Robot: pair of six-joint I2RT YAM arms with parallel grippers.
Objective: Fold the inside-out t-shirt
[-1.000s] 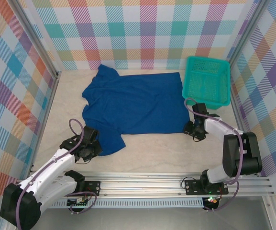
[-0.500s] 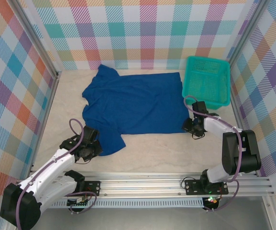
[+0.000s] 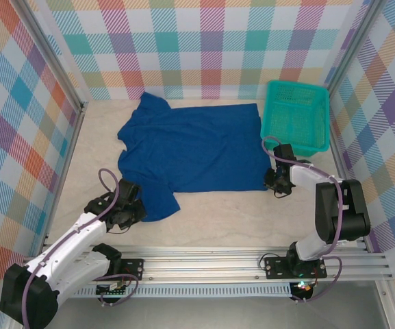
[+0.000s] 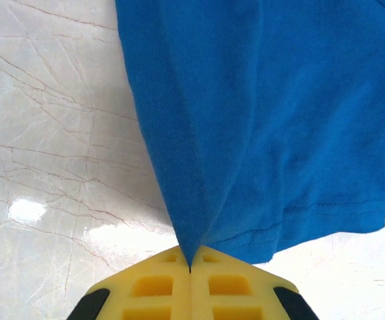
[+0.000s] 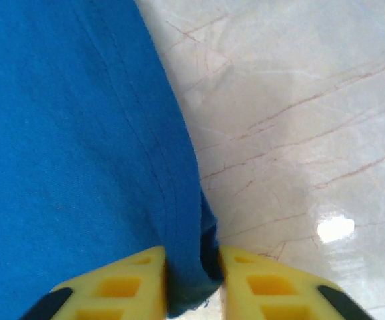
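Observation:
The royal-blue inside-out t-shirt (image 3: 190,147) lies spread flat across the middle of the table. Its collar end is at the left and its hem at the right. My left gripper (image 3: 134,211) is at the near sleeve and is shut on a pinched ridge of blue cloth (image 4: 199,167), which rises into the closed yellow fingers (image 4: 152,287). My right gripper (image 3: 274,184) is at the shirt's near right hem corner. Its jaws stand a little apart, with the bunched hem edge (image 5: 189,267) between the fingers (image 5: 265,283). No white graphic shows.
A teal mesh basket (image 3: 296,116) stands at the back right, just beyond the shirt's hem and my right arm. Checked walls enclose the pale marble table (image 3: 218,219) on three sides. A bare strip of table runs along the front, by the rail.
My right gripper has edged slightly inward onto the hem corner, its wrist turning a little. The left gripper and the shirt stay as they were.

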